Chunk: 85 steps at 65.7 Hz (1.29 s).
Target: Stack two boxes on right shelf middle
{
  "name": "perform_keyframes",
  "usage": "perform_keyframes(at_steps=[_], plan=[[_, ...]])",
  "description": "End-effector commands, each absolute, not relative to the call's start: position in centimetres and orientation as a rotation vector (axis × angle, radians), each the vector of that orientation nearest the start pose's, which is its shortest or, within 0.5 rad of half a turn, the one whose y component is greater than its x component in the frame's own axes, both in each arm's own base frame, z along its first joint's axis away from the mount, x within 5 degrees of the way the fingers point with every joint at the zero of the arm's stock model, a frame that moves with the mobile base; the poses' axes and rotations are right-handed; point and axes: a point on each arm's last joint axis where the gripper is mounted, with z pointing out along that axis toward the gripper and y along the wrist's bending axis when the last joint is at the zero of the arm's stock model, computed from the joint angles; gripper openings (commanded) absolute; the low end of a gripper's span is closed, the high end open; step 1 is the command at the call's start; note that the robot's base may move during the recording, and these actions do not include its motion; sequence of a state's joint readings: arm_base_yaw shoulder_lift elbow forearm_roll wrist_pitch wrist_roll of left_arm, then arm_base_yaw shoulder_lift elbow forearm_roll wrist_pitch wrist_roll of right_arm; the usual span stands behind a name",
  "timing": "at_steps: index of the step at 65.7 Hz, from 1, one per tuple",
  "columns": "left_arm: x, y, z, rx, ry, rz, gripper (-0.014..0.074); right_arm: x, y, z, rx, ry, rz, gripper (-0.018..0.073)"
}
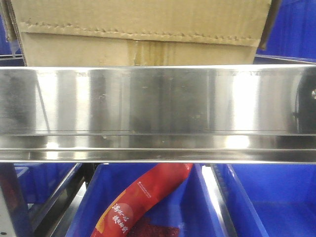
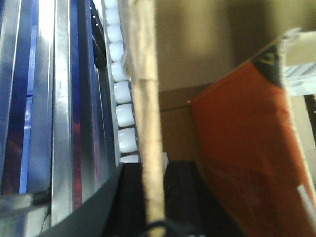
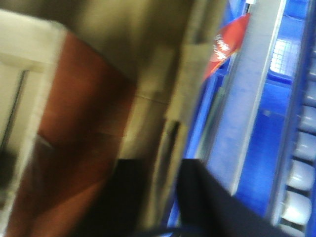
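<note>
Box [image 1: 140,32] long axis along shelf [image 1: 158,113]

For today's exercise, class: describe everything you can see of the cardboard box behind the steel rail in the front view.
The cardboard box is plain brown and wrinkled, with a jagged-edged flap folded down its front and a yellowish tape strip on the centre seam. Only its lower front shows; the top is cut off by the frame. It stands upright behind the shiny shelf rail, which hides its base. Blue bins show beside and below it. No end effector appears in this view.
</note>
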State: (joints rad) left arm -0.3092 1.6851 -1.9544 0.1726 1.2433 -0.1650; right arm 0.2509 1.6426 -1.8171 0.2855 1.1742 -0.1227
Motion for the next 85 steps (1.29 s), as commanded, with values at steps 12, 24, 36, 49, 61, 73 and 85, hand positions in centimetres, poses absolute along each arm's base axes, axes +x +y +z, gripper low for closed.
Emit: perform_keyframes(at_steps=[12, 24, 36, 49, 61, 73, 85], plan=[[33.6, -8.8, 45.3, 0.162, 2.366, 0.027, 0.0578, 32.1, 10.2, 44.0, -0.433, 2.349, 0.402, 0.0538], [30.8, -8.0, 48.1, 0.148, 2.287, -0.011, 0.0444, 29.8, 9.6, 46.8, -0.419, 2.236, 0.400, 0.0538], [26.8, -6.8, 51.1, 0.130, 2.190, -0.039, 0.0288, 26.5, 8.8, 49.3, -0.424, 2.164, 0.398, 0.0309], [22.1, -5.2, 51.1, 0.129, 2.167, -0.036, 0.0052, 23.1, 8.0, 49.8, -0.453, 2.107, 0.376, -0.0168], [18.8, -4.4, 48.4, 0.156, 2.067, -0.059, -0.0111, 20.6, 7.2, 47.5, -0.446, 2.063, 0.349, -0.0154], [15.7, -3.7, 44.4, 0.187, 1.930, -0.094, -0.0111, 17.9, 6.2, 42.9, -0.453, 2.010, 0.295, -0.0154], [12.0, -2.8, 39.1, 0.209, 1.842, -0.120, -0.0111, 14.6, 5.0, 37.7, -0.444, 1.940, 0.238, -0.0154]])
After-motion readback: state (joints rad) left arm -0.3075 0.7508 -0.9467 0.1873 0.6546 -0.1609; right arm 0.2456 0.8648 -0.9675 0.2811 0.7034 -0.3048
